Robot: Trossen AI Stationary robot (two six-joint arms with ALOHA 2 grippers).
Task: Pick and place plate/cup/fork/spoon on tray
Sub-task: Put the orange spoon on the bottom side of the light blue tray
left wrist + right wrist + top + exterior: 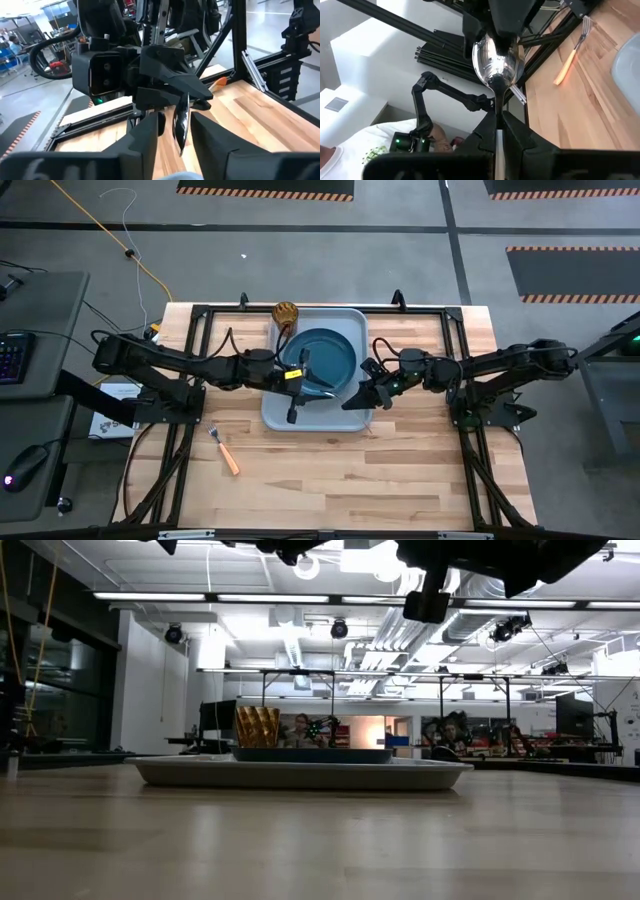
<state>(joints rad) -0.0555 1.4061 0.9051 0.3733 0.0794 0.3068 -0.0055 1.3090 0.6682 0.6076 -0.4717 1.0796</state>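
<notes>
The pale blue-grey tray [275,415] lies at the table's far middle, with the dark blue plate [335,355] resting flat in it. The amber cup [286,312] stands upright at the tray's far left corner. The orange-handled fork [225,450] lies flat on the table, near and left of the tray. My right gripper [497,117] is shut on the spoon [495,60] above the tray's near right part. My left gripper [177,132] is open. Its fingers stand on either side of the spoon's bowl [181,125]; whether they touch it I cannot tell. My right gripper pinches the spoon's thin neck [497,100], just behind the bowl, between its two fingers. The fingers lie across the spoon. The bowl sticks out past the fingertips toward my left gripper. The spoon is lifted clear above the tray.
Black frame rails run along the table's left, right and far edges. Bare wood lies near and right of the tray. My two arms face each other closely over the tray [300,772].
</notes>
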